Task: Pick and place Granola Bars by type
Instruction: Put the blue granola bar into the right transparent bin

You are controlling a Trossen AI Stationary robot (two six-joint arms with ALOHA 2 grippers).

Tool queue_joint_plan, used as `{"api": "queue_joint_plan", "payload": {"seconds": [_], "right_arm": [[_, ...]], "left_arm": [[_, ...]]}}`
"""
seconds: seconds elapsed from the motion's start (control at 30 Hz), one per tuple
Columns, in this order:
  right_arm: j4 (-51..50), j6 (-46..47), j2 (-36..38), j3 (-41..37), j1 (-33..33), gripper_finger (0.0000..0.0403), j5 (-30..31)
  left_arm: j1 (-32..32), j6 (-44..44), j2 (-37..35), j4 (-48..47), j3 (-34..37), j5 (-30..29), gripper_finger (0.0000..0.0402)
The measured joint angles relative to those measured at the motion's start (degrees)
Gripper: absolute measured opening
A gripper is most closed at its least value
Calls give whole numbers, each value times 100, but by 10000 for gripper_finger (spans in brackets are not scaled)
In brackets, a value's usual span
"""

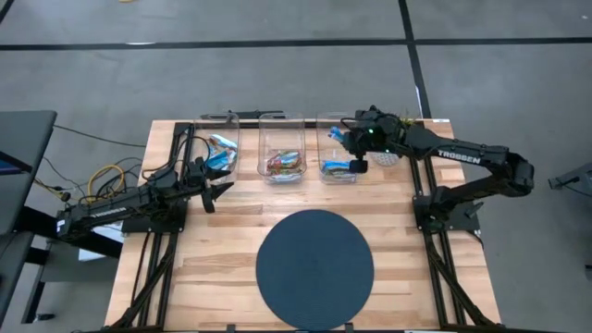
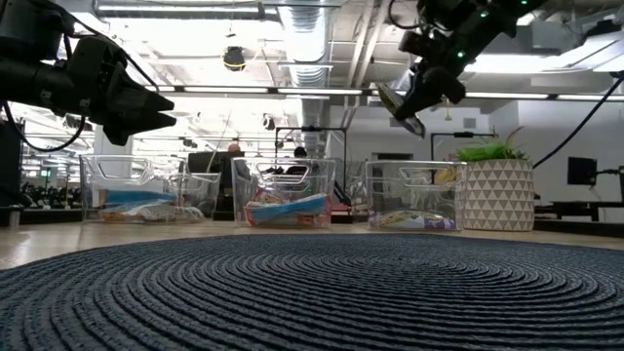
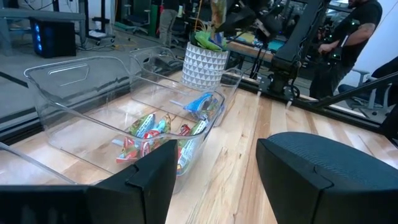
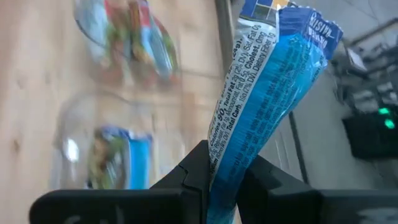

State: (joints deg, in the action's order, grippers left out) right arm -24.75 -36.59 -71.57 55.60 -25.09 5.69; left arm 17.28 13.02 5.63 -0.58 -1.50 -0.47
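Right gripper [image 1: 359, 151]: at about 1 o'clock on the worktop [image 1: 231, 240], hanging above the right-hand bin — pinched narrow on a blue granola bar [image 4: 267, 106], which stands up out of the fingers by one end.
Held bar, long axis: runs along the line of the fingers, free end pointing away from the wrist; the lower end is clamped between the pads.
Left gripper [image 1: 211, 190]: near 10 o'clock, just in front of the left bin [image 1: 219, 148], half open and holding nothing.
Right bin [image 1: 339, 153]: straight below the right gripper; blue wrappers [image 1: 339, 167] lie at its bottom.
Middle bin [image 1: 282, 153]: at 12 o'clock, holding red, orange and green multicoloured bars [image 3: 149, 134], with at least one blue wrapper among them in the left wrist view.
Left bin contents: blue wrappers show here as well.
Deciding relation: the bar's likely home — the right bin, judged by colour — lies directly beneath the right gripper, so the coming move looks like a short descent and release, not a reach across.
Nearer arm: the right arm is plainly nearer that bin; the left is well apart from it.
Round dark mat [image 1: 314, 268]: at 6 o'clock, no bars on it.
Risk: a bar dropped end-first may catch the bin's rim or lean on its wall.
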Motion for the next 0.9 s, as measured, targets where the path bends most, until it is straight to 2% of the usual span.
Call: {"api": "queue_joint_plan", "payload": {"seconds": [0.2,0.33,0.9], "right_arm": [[-1007,-149,-498,665,-18,48,736],[-1564,-154,-778,1046,11,48,1008],[-2528,-396,-1622,1273,196,48,640]], "left_arm": [[0,0,2,-1,0,2,211],[0,-15,2,-2,0,2,211],[0,-5,0,-2,0,4,211]]}}
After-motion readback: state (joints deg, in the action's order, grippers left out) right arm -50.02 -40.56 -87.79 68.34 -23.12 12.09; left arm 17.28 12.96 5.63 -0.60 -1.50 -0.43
